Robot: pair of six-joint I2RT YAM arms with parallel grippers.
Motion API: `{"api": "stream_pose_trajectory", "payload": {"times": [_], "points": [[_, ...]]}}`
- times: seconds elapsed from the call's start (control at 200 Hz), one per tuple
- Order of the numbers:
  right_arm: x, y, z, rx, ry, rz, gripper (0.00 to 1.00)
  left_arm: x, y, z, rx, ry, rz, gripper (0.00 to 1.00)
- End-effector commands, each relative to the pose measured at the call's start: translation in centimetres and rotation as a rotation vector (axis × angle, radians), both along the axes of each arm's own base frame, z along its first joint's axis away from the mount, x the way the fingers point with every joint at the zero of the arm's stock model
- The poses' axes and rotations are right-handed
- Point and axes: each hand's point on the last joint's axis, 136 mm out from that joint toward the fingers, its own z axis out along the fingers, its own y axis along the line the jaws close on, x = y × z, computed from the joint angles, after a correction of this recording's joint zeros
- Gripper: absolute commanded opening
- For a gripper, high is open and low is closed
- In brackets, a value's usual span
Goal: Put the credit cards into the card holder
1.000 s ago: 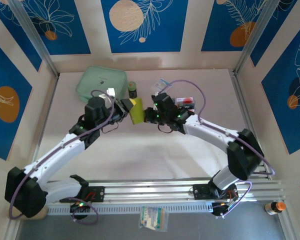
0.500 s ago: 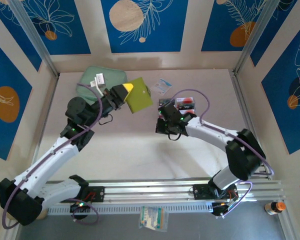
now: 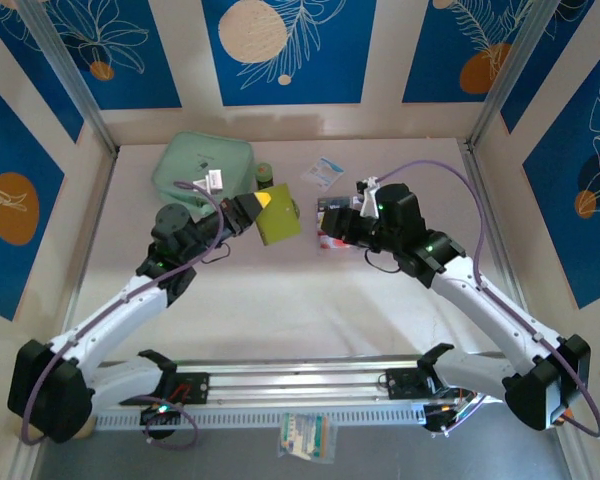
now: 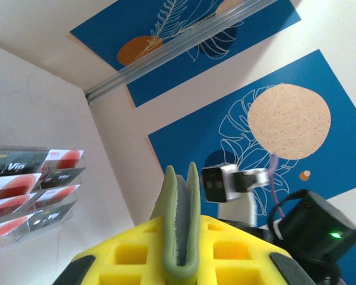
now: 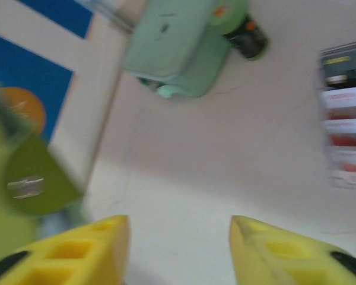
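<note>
From overhead, I see the left gripper (image 3: 252, 209) clamped on the olive card holder (image 3: 280, 221), which it holds above the tabletop (image 3: 280, 300) just left of the credit cards (image 3: 329, 212). The right gripper (image 3: 342, 226) is high above the table, overlapping those cards in this view. A mint-green pouch (image 3: 202, 165) lies at the back left.

On my left wrist camera, the card holder's (image 4: 181, 231) folded edge is pinched between yellow pads (image 4: 124, 255). The cards (image 4: 29, 184) stand tiered in a clear rack (image 4: 24, 228), and the black ones read "VIP".

On the right wrist camera, the yellow fingers (image 5: 101, 249) stand apart and hold nothing. The card holder (image 5: 35, 178) is a blur at the left, and the cards (image 5: 347, 136) are at the right edge.
</note>
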Motion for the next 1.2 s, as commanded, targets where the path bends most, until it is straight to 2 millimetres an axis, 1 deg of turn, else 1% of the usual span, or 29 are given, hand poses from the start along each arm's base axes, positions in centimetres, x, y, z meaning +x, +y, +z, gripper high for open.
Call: {"api": "stream_pose_trajectory", "payload": {"times": [0.0,0.05,0.135,0.225,0.36,0.475,0.56,0.77,0.89,0.985,1.165,1.195], "points": [[-1.6,2.5,1.1,0.074,-0.033,0.146,0.62,0.0,0.0,1.5,-0.098,-0.058,-0.050,0.00],[-1.7,3.1,1.6,0.083,-0.055,0.164,0.66,0.3,-0.1,1.2,-0.124,-0.046,-0.061,0.00],[-1.7,4.1,2.4,0.091,-0.082,0.186,0.68,0.7,-0.1,1.0,-0.159,-0.026,-0.068,0.00],[-1.2,4.7,2.5,0.083,-0.087,0.188,0.69,0.8,-0.1,1.0,-0.181,-0.021,-0.076,0.00],[0.3,5.3,2.2,0.072,-0.090,0.172,0.69,1.1,-0.2,1.0,-0.208,-0.012,-0.084,0.00],[1.8,5.2,1.8,0.078,-0.084,0.146,0.66,1.1,-0.2,1.1,-0.234,-0.008,-0.097,0.00],[2.5,5.0,1.9,0.097,-0.080,0.133,0.64,1.2,-0.2,0.9,-0.242,0.000,-0.101,0.00],[3.9,3.5,1.8,0.156,-0.060,0.089,0.59,1.5,-0.3,0.7,-0.260,0.007,-0.111,0.00],[4.2,3.1,1.7,0.177,-0.048,0.084,0.57,1.6,-0.4,0.8,-0.272,0.008,-0.119,0.00],[4.1,3.3,1.3,0.184,-0.033,0.097,0.55,1.9,-0.3,1.1,-0.298,0.007,-0.114,0.00],[4.0,3.6,0.8,0.231,-0.005,0.111,0.52,2.6,0.4,2.5,-0.444,0.004,-0.106,0.00],[4.0,3.7,0.7,0.238,0.000,0.112,0.51,2.9,0.4,2.4,-0.457,0.021,-0.105,0.00]]}}
